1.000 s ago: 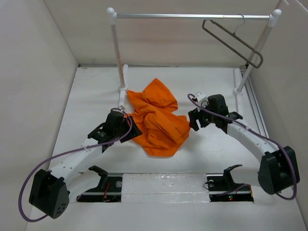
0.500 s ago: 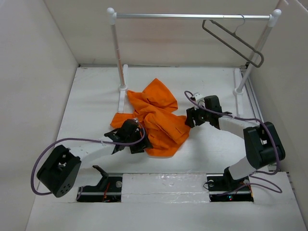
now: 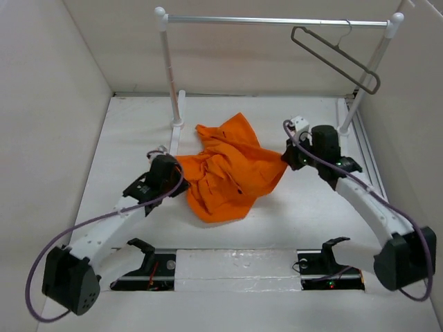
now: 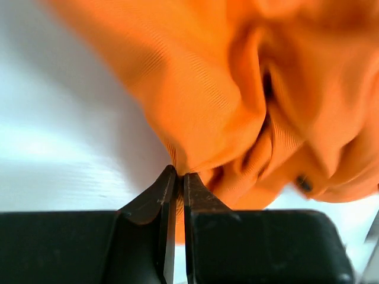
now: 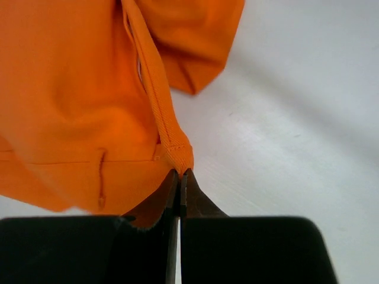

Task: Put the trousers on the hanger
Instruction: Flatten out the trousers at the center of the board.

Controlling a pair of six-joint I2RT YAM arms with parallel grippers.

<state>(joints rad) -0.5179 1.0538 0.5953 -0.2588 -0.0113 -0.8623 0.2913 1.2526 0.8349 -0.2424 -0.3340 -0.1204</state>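
Note:
The orange trousers (image 3: 232, 169) are stretched between my two arms over the middle of the table, partly lifted. My left gripper (image 3: 178, 168) is shut on their left edge; in the left wrist view the cloth (image 4: 237, 100) is pinched between the closed fingertips (image 4: 179, 174), with a dark button (image 4: 303, 183) at the right. My right gripper (image 3: 287, 158) is shut on the right corner; the right wrist view shows the waistband edge (image 5: 160, 100) clamped at the tips (image 5: 180, 173). The grey-brown hanger (image 3: 337, 61) hangs tilted from the rail at the back right.
A silver rail (image 3: 277, 21) on white posts (image 3: 168, 69) spans the back of the table. White walls close in the left, right and back. Two black brackets (image 3: 149, 257) sit at the near edge beside the arm bases.
Both grippers have shut on the trousers and pulled apart, spreading the crumpled cloth sideways and lifting it. The left arm moved back to the left, the right arm up and right.

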